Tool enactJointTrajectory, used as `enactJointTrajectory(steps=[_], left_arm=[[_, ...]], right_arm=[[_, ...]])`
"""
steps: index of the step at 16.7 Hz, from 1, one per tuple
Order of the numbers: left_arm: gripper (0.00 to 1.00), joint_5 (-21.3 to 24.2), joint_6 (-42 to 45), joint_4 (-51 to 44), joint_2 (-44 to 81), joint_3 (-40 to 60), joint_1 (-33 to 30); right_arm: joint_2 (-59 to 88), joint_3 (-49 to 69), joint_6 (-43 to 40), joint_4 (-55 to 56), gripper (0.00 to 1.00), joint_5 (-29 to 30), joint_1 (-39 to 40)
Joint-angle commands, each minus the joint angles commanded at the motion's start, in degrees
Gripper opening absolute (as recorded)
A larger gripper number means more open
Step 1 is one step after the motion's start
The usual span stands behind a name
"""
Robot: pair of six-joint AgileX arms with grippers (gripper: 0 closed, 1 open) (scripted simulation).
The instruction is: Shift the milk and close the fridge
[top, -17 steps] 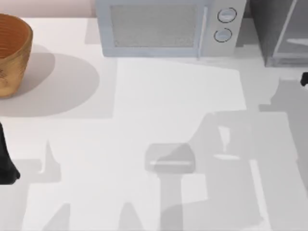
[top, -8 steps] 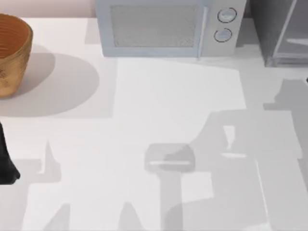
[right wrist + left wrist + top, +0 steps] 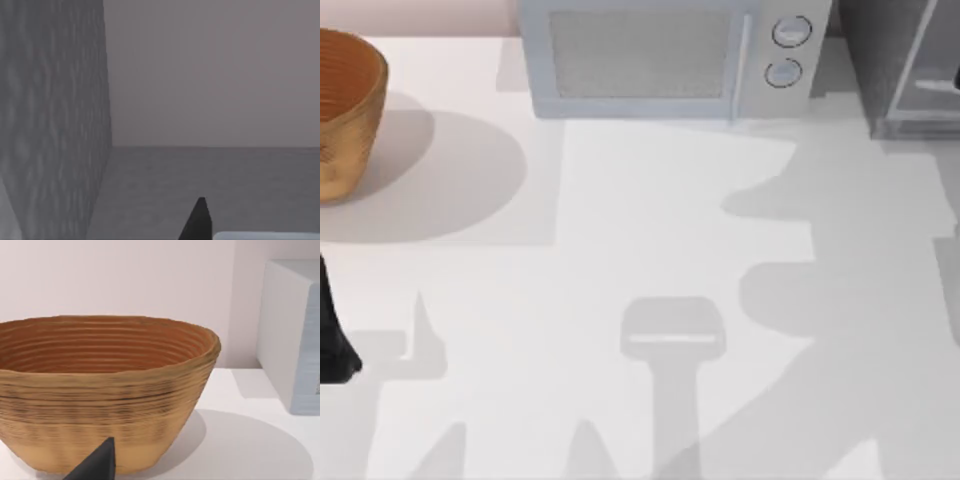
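Microwave point(image 3: 665, 60) just left of fridge point(image 3: 900, 65); basket point(image 3: 345, 115) far left; right wrist view dim.

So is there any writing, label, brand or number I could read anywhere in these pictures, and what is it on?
None can be read.
Microwave: two round knobs, no legible markings around them.
Woven basket: plain ribbed surface, no label.
Fridge: grey speckled wall and pale glass door, no text.
Table: bare white, shadows only.
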Motion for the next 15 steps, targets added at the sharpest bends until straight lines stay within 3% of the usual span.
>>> enactJointTrajectory(steps=[6, 15], left_arm=[[1.0, 0.0, 0.0, 0.0, 0.0, 0.0, 0.0], [1.0, 0.0, 0.0, 0.0, 0.0, 0.0, 0.0]], right_arm=[[15.36, 17.58, -0.44, -3.04, 0.0, -4.82, -4.74], [16.4, 18.64, -0.47, -3.29, 0.0, -5.2, -5.11]])
